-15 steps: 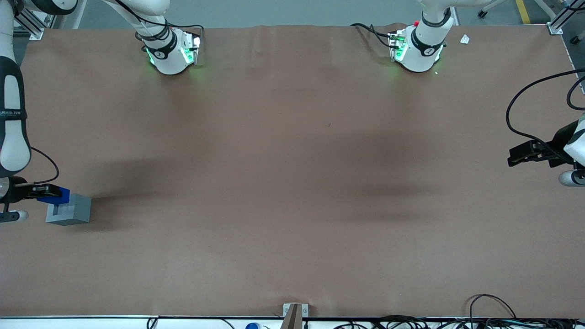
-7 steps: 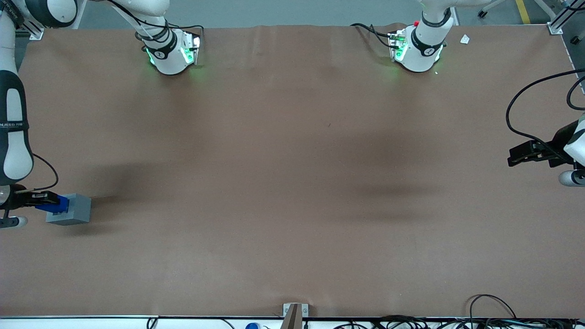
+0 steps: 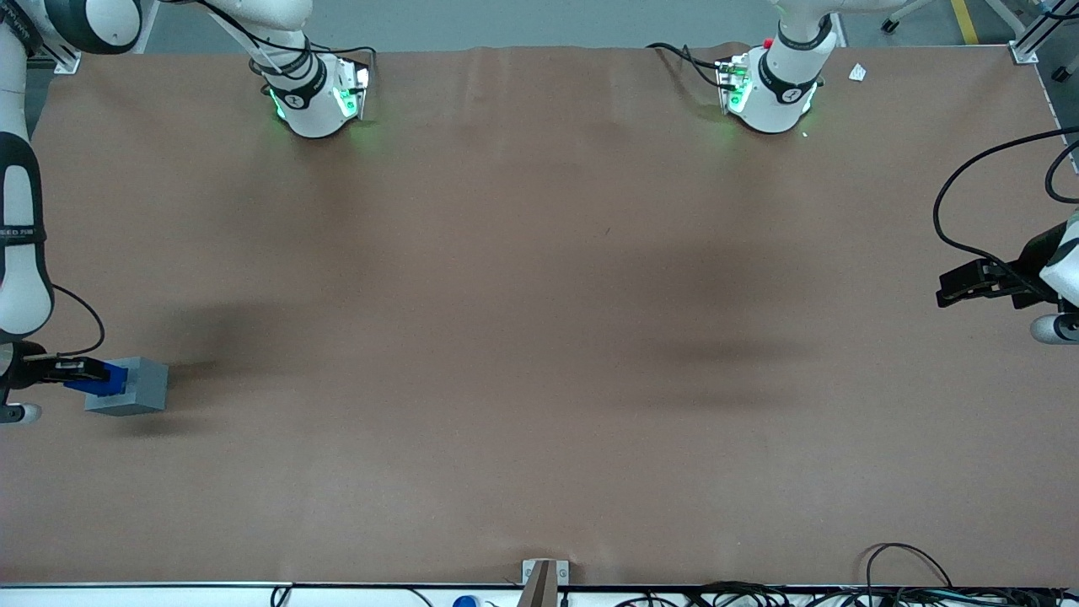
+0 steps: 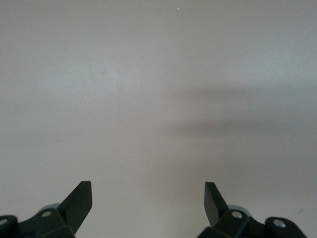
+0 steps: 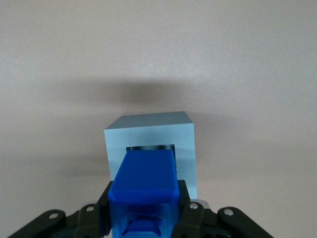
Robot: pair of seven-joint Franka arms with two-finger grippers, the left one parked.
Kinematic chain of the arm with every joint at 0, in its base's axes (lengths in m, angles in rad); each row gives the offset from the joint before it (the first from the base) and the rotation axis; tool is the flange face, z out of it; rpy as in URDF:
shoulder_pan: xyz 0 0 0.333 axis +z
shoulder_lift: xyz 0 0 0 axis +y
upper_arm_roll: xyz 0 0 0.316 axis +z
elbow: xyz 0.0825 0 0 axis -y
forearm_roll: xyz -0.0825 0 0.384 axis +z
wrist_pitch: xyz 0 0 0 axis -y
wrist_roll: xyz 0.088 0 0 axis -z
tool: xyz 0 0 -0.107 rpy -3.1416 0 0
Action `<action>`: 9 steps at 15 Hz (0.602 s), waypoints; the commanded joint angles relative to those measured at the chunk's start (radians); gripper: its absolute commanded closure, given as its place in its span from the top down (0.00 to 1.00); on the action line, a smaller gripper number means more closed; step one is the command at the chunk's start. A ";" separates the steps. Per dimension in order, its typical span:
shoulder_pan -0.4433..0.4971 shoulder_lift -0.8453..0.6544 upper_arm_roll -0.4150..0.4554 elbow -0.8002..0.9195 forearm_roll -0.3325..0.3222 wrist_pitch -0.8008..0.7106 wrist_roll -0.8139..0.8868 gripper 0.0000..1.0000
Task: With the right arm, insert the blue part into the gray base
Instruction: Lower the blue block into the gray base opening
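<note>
The gray base (image 3: 131, 388) stands on the brown table at the working arm's end, its recessed opening facing the gripper. My right gripper (image 3: 80, 371) is shut on the blue part (image 3: 105, 378), holding it upright, pointing down at that face. In the right wrist view the blue part (image 5: 143, 176) sits between the black fingers (image 5: 183, 193), and its leading end reaches the dark square opening of the gray base (image 5: 151, 131). How deep it sits in the opening cannot be told.
The working arm's white forearm (image 3: 21, 244) rises above the gripper at the table's edge. Both arm bases (image 3: 316, 93) stand at the table's back edge. A small bracket (image 3: 544, 573) and cables (image 3: 910, 582) lie along the near edge.
The gripper with the blue part has come down and shifted slightly nearer the front camera, from above the base's corner to above its open face. The gray base has not moved.
</note>
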 commanded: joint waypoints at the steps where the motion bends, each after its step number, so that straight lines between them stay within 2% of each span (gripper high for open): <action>1: -0.012 0.009 0.015 0.023 0.003 -0.019 0.014 0.00; 9: -0.015 0.028 0.015 0.023 0.006 -0.011 0.014 0.00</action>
